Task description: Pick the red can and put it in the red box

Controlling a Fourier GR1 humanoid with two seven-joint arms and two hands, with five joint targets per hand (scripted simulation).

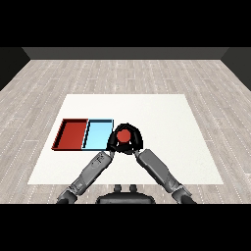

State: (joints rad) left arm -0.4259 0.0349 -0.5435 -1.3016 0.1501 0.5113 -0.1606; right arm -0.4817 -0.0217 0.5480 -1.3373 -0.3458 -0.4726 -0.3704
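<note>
The red can [123, 135] stands upright just right of the light blue tray [98, 135], its red top showing between both hands. My right hand [135, 139] curls round the can from the right and over its far side. My left hand [113, 141] presses against the can's left side with its fingers bent round it. The red tray [71, 133] lies further left, beside the blue one, with nothing in it. The can's lower body is hidden by the hands.
The two trays sit side by side on the left part of the white table [162, 117]. A grey plank floor surrounds the table.
</note>
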